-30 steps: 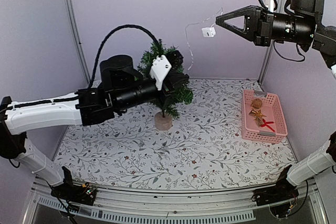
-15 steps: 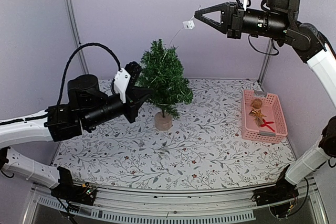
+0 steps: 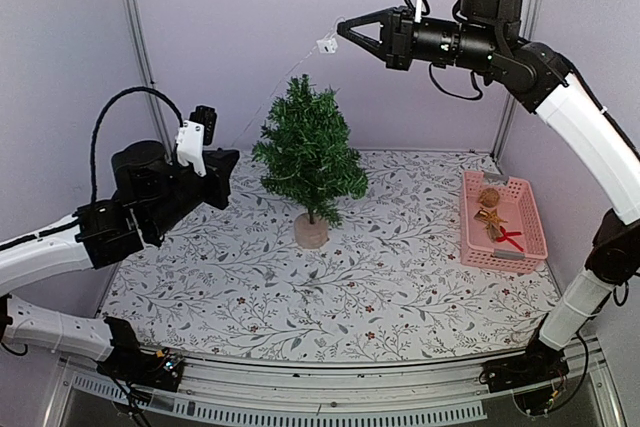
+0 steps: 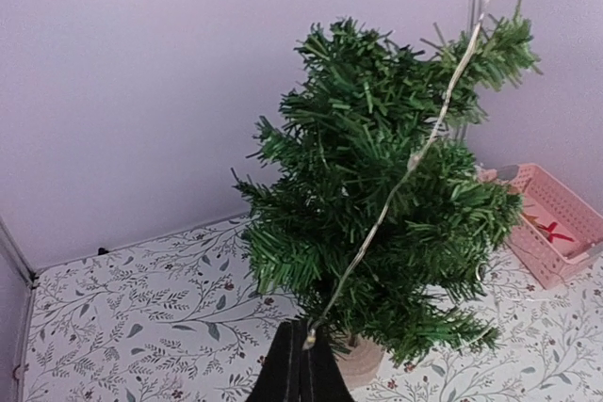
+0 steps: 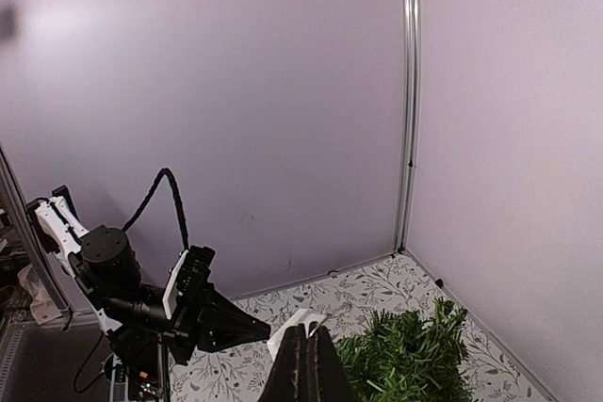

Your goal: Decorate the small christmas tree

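**Table** (image 3: 400,277): covered with a pale leaf-and-sprig print. It is enclosed by lilac walls with metal posts.

**Left arm, right arm:** the left arm reaches in low from the left. The right arm arches high over the back of the table.

**Small christmas tree** (image 3: 308,152): stands upright at the back centre of the table on a round light-wood base (image 3: 311,231), between the two claws and touched by neither.

**Pink basket** (image 3: 466,222): sits at the right edge of the table, well apart from the tree. It holds a brown round piece, a straw-coloured star shape and a red item, all too small to detail.

**Left claw** (image 3: 232,157): fully closed, pinching the lower end of the light strand (image 4: 415,152) just left of the tree.

**Right claw** (image 3: 342,29): fully closed on the strand's upper end, above and right of the treetop.

**Small white box** (image 3: 326,45): hangs on the strand right at the right claw's tips.

**View notes:**
- The left wrist view shows the strand plainly, running diagonally up across the front of the foliage. The left claw hides part of the base there.
- The top view shows the strand only as a faint line.
- The right wrist view looks down on the treetop and across to the left arm.
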Available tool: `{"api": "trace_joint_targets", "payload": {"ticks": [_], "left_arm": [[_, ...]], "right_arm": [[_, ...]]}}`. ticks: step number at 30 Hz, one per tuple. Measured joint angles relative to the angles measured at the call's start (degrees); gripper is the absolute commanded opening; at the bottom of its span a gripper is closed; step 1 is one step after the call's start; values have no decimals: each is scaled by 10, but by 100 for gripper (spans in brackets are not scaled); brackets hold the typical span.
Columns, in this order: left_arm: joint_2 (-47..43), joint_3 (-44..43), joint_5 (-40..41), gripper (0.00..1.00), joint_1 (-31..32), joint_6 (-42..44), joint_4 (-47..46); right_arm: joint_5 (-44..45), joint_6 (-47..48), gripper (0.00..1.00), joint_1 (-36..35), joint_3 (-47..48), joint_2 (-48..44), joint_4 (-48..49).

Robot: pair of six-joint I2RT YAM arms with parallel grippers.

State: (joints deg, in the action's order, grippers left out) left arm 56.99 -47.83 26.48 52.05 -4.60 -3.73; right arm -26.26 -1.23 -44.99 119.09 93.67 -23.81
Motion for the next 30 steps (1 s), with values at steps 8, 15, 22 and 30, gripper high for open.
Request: {"api": "trace_joint_targets", "payload": {"ticks": [8, 15, 22, 30], "left_arm": [[30, 0, 54, 0, -49, -22, 19], [70, -1, 60, 0, -106, -43, 27], [140, -23, 17, 0, -160, -44, -10], [188, -68, -50, 0, -181, -34, -49]], "right_arm": [[2, -7, 0, 0, 19, 58, 38], [6, -11, 0, 0, 26, 75, 55], [33, -14, 0, 12, 84, 116, 78], [21, -38, 21, 52, 93, 153, 106]]}}
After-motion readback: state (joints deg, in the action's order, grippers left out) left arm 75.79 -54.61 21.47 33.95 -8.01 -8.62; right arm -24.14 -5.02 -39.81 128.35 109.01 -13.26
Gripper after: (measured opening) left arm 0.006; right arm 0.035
